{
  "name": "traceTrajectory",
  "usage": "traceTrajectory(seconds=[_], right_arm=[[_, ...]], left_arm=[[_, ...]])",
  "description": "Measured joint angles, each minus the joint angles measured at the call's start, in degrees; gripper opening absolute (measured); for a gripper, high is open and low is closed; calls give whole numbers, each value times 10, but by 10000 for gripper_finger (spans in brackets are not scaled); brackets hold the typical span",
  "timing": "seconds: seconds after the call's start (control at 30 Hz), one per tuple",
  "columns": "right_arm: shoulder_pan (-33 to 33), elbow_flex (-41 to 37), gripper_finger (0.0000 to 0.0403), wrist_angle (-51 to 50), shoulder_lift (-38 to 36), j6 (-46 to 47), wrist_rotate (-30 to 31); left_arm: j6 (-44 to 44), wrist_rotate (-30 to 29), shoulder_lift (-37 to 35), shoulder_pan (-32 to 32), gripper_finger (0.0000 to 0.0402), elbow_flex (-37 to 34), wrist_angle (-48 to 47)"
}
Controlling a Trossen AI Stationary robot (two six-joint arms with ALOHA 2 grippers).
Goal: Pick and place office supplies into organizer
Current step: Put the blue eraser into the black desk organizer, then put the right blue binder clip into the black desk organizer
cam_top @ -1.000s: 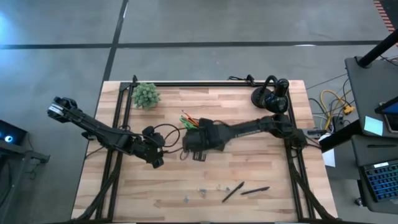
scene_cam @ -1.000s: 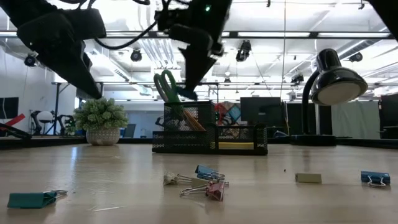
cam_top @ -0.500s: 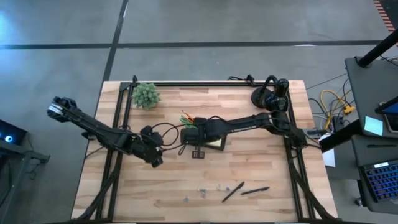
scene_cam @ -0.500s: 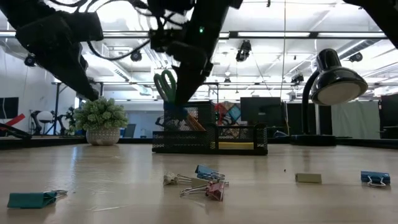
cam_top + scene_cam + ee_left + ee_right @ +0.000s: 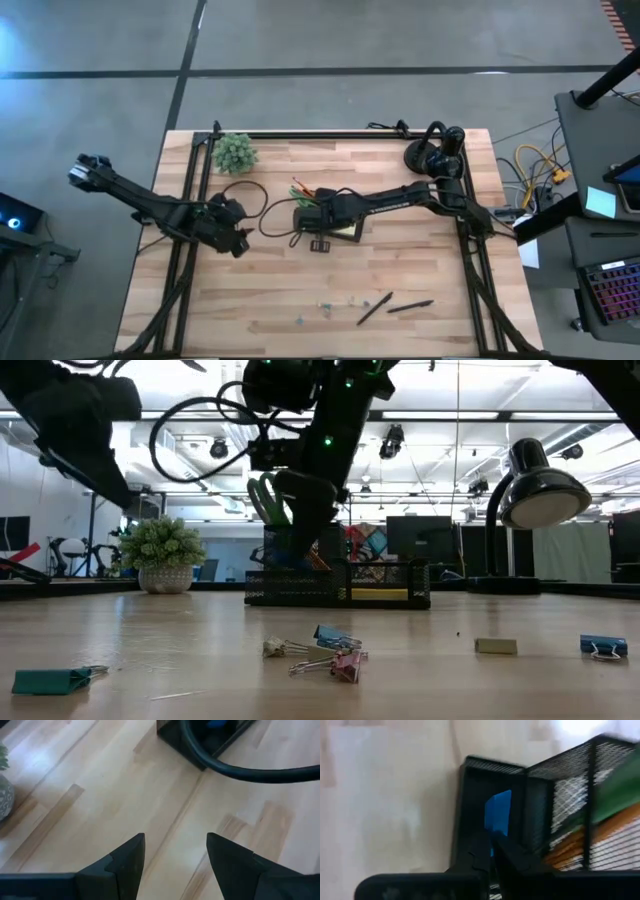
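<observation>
The black mesh organizer (image 5: 328, 215) stands mid-table. Green-handled scissors (image 5: 265, 496) and orange pencils (image 5: 580, 840) stick up out of its tall cup, and a yellow sticky-note pad (image 5: 380, 593) lies in its low tray. My right gripper (image 5: 489, 851) hangs over the tray's left end, shut on a small blue piece (image 5: 498, 814). My left gripper (image 5: 175, 852) is open over bare wood to the organizer's left (image 5: 238, 244). Two black pens (image 5: 390, 307) and loose clips (image 5: 320, 650) lie near the front edge. My right gripper pinches the blue piece by its near end (image 5: 494, 836) between its two fingertips. The fingers slant steeply down from the table's right side. The piece sticks out past the fingertips, lifted clear above the organizer's low black compartment (image 5: 470, 795).
A small potted plant (image 5: 235, 152) stands at the far left and a black desk lamp (image 5: 437, 150) at the far right. Near the front edge lie a teal clip (image 5: 50, 680), a blue clip (image 5: 600, 647) and a small tan block (image 5: 495, 646).
My right gripper has sunk toward the organizer with the blue piece and drifted a little toward the far edge, staying shut. My left gripper has drawn back toward the table's left edge and risen slightly, rolling a little, still open.
</observation>
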Motion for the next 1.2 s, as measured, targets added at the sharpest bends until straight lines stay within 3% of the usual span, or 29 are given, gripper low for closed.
traceTrajectory(seconds=[0.33, 0.67, 0.83, 1.0, 1.2], right_arm=[[-4, -8, 23, 4, 0, 39, -29], [-4, -8, 133, 6, -2, 44, -24], [-2, 6, 166, -29, -22, 92, -24], [19, 13, 176, -88, -69, 149, -31], [93, 7, 167, -159, -106, 198, -94]], left_arm=[[0, -12, -12, 0, 199, 0, 0], [-13, -1, -9, 0, 199, 0, 0], [-13, 16, -9, 0, 199, 4, 0], [-13, 21, -9, 0, 199, 4, 0], [-13, 21, -9, 0, 199, 4, 1]])
